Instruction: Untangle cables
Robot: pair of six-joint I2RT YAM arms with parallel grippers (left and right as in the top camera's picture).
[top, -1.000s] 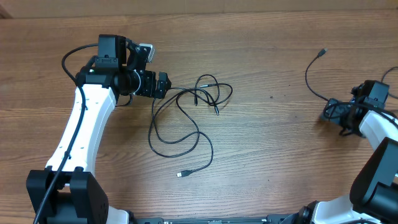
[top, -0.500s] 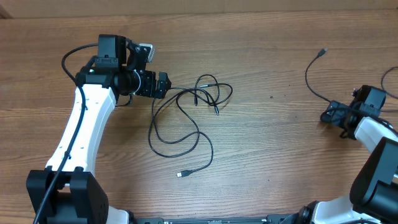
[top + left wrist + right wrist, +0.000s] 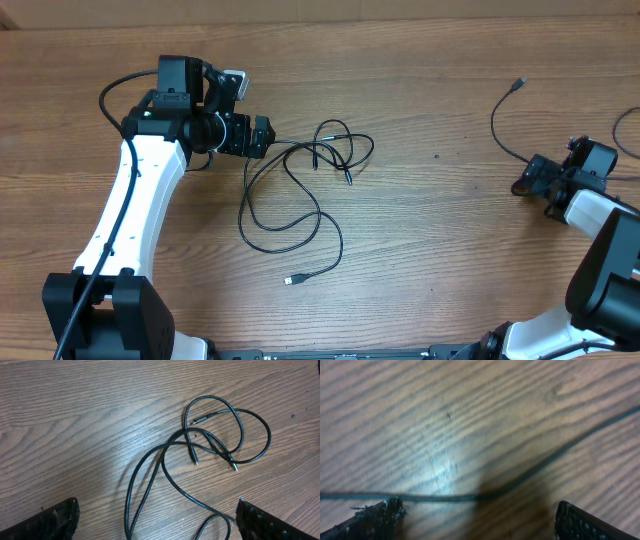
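Brown wood-grain table (image 3: 430, 260) fills every view; two white-and-black arms. I count one tangle of cables (image 3: 190, 444), thin, black and round, looping over each other left of centre, just beside the left gripper (image 3: 258, 137); three small metal-tipped plug ends (image 3: 234, 466) in the knot and a fourth plug (image 3: 293, 281) trailing toward the near edge. One separate cable (image 3: 496, 135) lies far right, curving to the right gripper (image 3: 530, 180). Left fingers (image 3: 57, 520) spread wide, holding nothing; right fingers (image 3: 380, 515) spread wide too, with the lone cable lying on the wood between them, not pinched.
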